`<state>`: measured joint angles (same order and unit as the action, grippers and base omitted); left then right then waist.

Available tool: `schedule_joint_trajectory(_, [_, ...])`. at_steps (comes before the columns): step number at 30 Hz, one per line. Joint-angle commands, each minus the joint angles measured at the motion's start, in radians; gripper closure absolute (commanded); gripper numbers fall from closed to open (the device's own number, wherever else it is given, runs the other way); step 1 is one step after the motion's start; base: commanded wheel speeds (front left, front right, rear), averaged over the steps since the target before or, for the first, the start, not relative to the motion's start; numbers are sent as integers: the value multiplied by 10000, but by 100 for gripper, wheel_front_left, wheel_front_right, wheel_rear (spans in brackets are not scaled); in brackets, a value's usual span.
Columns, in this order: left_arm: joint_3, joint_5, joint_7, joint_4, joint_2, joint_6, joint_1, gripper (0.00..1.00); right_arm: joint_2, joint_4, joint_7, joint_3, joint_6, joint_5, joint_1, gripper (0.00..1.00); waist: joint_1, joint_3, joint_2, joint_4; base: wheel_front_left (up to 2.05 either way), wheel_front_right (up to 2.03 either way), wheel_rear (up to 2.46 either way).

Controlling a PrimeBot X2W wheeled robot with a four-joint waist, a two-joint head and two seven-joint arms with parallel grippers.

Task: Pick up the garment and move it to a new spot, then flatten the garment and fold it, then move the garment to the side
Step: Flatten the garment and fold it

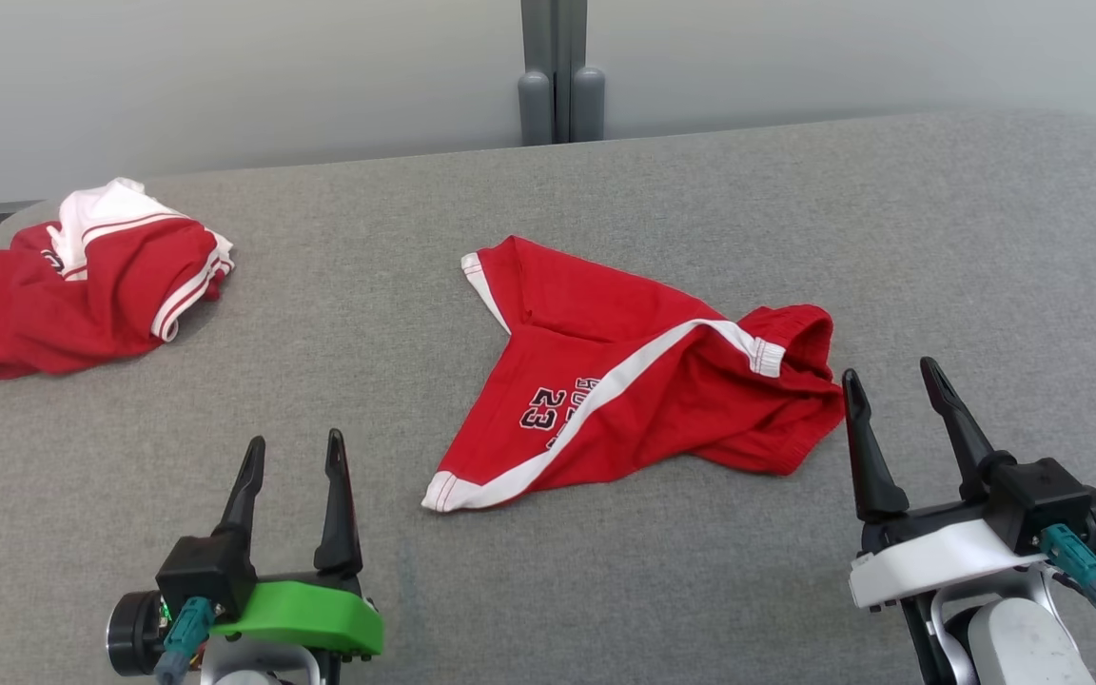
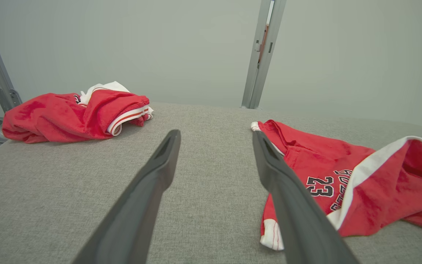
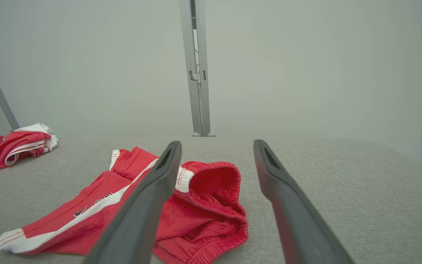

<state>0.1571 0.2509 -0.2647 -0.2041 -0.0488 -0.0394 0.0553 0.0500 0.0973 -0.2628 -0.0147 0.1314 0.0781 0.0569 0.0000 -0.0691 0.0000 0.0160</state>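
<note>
Left hand, right hand gape near two red garments.

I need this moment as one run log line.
red shorts: crumpled, centre, not held | left gripper: open, empty | right gripper: open, beside shorts | second red garment: far left

Red garment with white stripe and black "23", grey table, red-and-white clothes pile
</note>
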Motion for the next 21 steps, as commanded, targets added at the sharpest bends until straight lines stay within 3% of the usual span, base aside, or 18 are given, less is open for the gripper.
schedule_joint_trajectory(1, [-68, 70, 6, 43, -30, 17, -165, 0, 13, -39, -27, -2, -14, 139, -124, 0, 0, 4, 0, 19, 0, 0, 0])
schedule_joint_trajectory(21, [-94, 118, 6, 213, -30, -26, -133, 0, 13, 565, -29, -51, -14, 260, 235, 0, 0, -168, 0, 277, 0, 0, 0])
